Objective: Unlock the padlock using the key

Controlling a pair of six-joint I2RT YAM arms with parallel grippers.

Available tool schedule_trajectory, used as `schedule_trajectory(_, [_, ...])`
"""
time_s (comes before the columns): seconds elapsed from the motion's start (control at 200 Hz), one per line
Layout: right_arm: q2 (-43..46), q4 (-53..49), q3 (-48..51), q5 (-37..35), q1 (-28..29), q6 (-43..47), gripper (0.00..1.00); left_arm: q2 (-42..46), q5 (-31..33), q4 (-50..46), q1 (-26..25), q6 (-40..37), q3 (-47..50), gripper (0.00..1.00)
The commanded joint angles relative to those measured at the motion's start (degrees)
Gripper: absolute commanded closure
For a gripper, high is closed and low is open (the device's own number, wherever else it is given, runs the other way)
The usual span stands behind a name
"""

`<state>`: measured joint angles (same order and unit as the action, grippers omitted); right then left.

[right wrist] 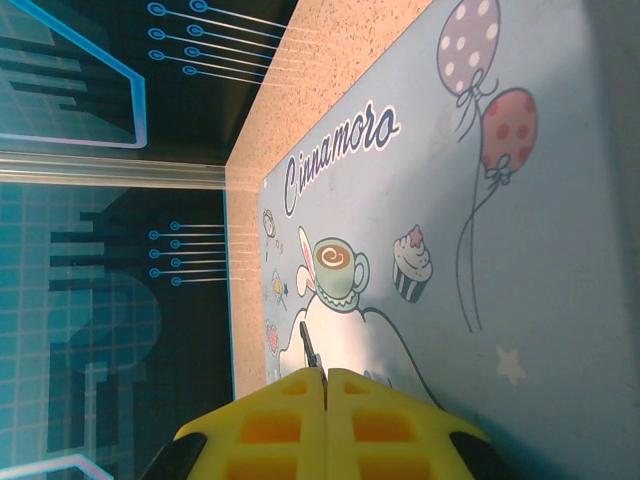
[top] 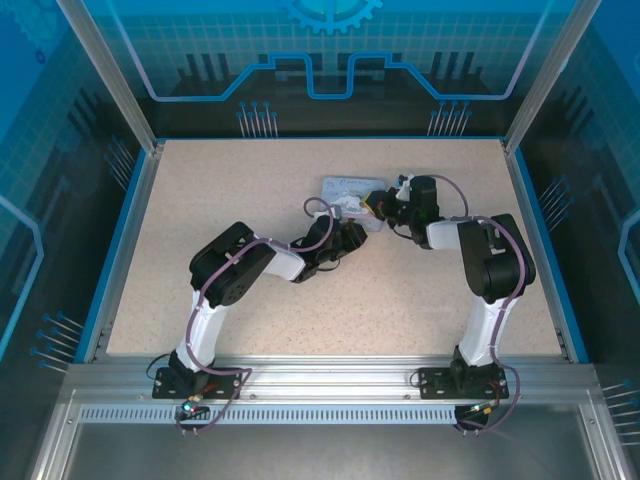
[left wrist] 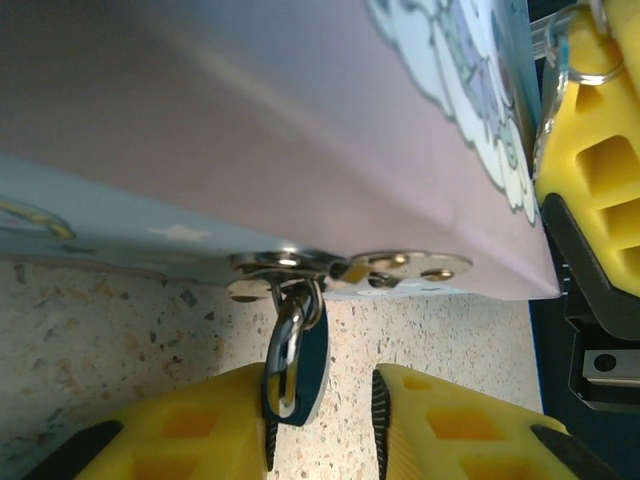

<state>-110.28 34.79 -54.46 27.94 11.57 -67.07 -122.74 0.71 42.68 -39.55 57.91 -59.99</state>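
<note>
One surface (top: 230, 200), one pale blue cartoon tin (top: 345, 187), one padlock, one key and two arms.

The left arm rises from its base at the near left, folds at a raised elbow, and runs its forearm low to the right and far, up to the tin's near side. Seen from its wrist, the left hand (left wrist: 322, 405) has its yellow fingers (left wrist: 200, 430) apart. The single padlock (left wrist: 312, 365) sits in the gap between them, lying against one pad with clear space to the other. The padlock hangs by its shiny shackle from one metal hasp (left wrist: 350, 268) on the tin's side wall, its dark body down close to the speckled surface.

The tin lies flat at the middle of the surface, towards the far side, between the two hands.

The right arm stands up from the near right, bends at a high elbow, and reaches left and far to the tin's right end. The right hand (right wrist: 325, 385) has its fingers pressed together on the one key (right wrist: 309, 348), a thin dark sliver poking out over the printed lid.
</note>
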Motion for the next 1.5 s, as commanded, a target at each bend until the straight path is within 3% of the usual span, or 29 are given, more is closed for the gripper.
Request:
schedule_trajectory(0.0, [-4.1,-8.8,3.0,-2.4,-1.3,0.6,1.00,-1.1,2.1,0.2,-0.3,1.6,-0.1,0.65])
schedule_trajectory(0.93, [-4.6,-8.0,3.2,-2.0,-1.5,0.4,1.00,-2.5,15.1,-4.3,-4.4,18.7,0.8,0.66])
schedule_trajectory(1.496, [-4.7,-7.7,3.4,-1.7,-1.8,0.4,1.00,-3.2,15.4,-3.2,-4.3,17.0,-0.1,0.72])
